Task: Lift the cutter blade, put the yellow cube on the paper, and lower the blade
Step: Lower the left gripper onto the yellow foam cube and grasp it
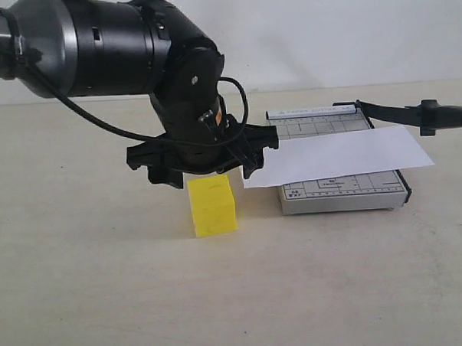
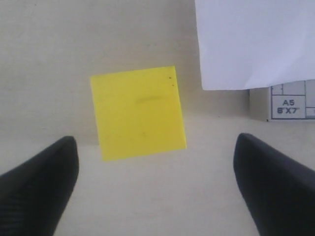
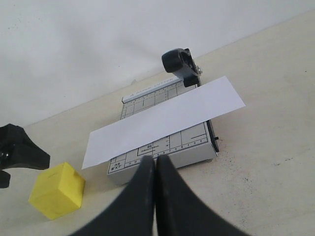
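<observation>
A: Left pincer [image 1: 206, 172], jaws apart, hung above the yellow cube [image 1: 212, 207], seemingly to straddle it. Right pincer [image 3: 155, 164] was pressed together, empty.
B: Beyond the cube?
A: The paper [image 1: 345, 154] lay just beside it across the cutter base [image 1: 343, 192]; farther, the cutter blade [image 1: 412, 113] looked raised, clearing room.

exterior: raised, slanting down, farther off | left wrist: straight down, close | right wrist: oblique | shared: yellow cube [image 1: 212, 206]
</observation>
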